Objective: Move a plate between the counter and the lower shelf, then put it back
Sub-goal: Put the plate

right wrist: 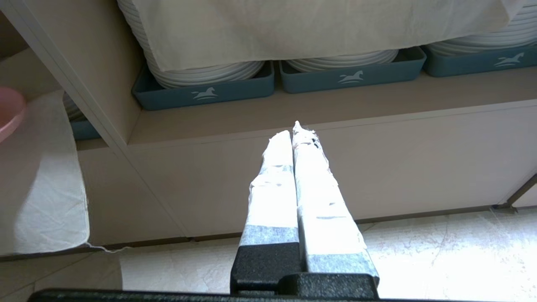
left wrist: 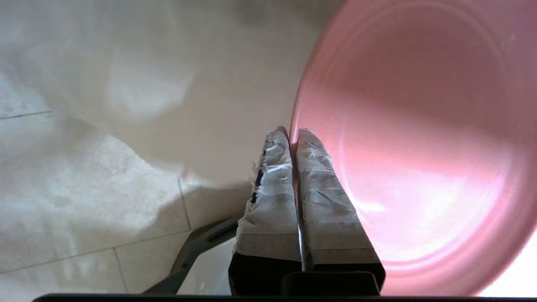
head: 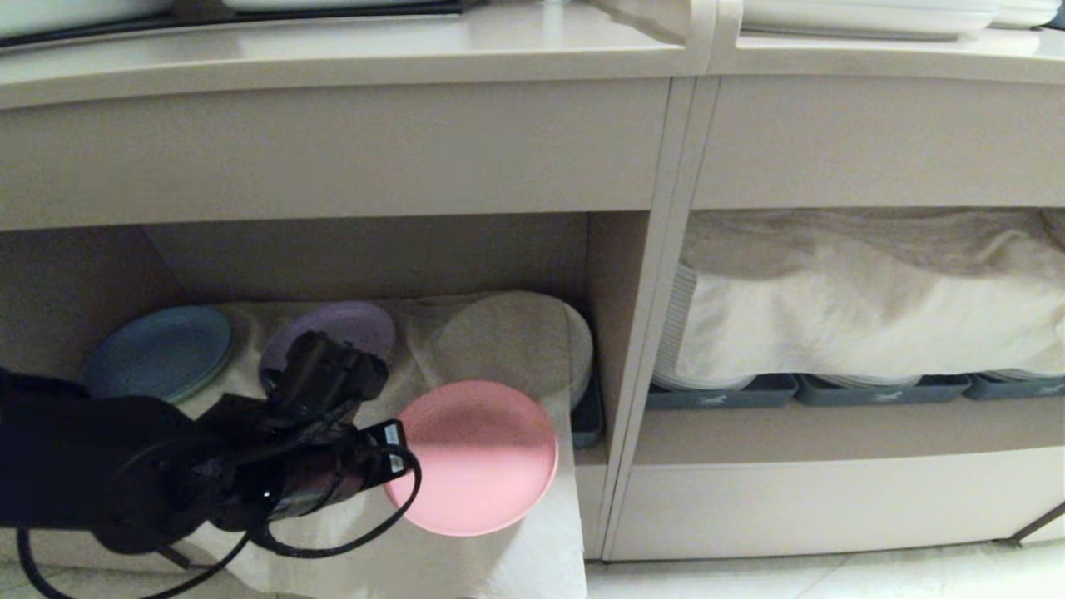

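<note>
- Head view shows me the left gripper (head: 398, 466) at the near-left edge of the plate (head: 482, 456), which is pink and round and sits in front of the lower shelf (head: 366, 258), over the white cloth (head: 466, 566) that drapes down from that cubby.
- From the left wrist camera I see the taped fingers (left wrist: 275, 197) pressed almost together with the plate's rim (left wrist: 300, 126) pinched between them; the plate (left wrist: 419, 147) fills the side of that view, with the cloth and floor tiles behind it.
- Whether the plate's underside touches the cloth I cannot tell.
- Behind the plate, inside the cubby, I see a blue plate (head: 158, 351), a purple plate (head: 349, 326) and a cloth-covered stack (head: 516, 341).
- The counter (head: 333, 54) runs across the top of the head view, well above the plate.
- Right wrist camera: my right gripper (right wrist: 295, 134) has its taped fingers closed on nothing, pointing at the front of the wider cubby, where white plates (right wrist: 201, 73) stand in grey-blue trays (right wrist: 209, 90) under another cloth (right wrist: 314, 25).
</note>
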Robot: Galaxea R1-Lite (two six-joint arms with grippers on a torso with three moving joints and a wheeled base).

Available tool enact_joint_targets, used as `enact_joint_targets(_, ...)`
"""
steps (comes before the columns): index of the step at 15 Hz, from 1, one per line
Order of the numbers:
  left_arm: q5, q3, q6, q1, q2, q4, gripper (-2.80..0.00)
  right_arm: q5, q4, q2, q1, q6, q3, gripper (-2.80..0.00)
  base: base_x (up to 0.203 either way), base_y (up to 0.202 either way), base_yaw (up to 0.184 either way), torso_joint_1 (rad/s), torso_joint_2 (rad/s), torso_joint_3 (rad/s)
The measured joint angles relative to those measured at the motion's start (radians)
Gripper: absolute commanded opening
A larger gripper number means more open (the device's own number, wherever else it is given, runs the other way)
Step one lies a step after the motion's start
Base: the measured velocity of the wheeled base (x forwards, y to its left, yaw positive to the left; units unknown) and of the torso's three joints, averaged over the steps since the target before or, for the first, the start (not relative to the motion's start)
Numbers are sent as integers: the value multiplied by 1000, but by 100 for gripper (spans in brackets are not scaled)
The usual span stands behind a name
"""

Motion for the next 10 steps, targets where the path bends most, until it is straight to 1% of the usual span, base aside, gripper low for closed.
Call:
enact_joint_targets(3,8,72,1,0,-77,0,-280,0,0,0,0,0,0,-280,0,0,0,0,0,0)
enact_joint_targets(5,27,118,0,1,-125,0,-280,0,0,0,0,0,0,-280,0,0,0,0,0,0)
enact_joint_targets(10,52,202,-1,2,-233,1,-280,0,0,0,0,0,0,-280,0,0,0,0,0,0)
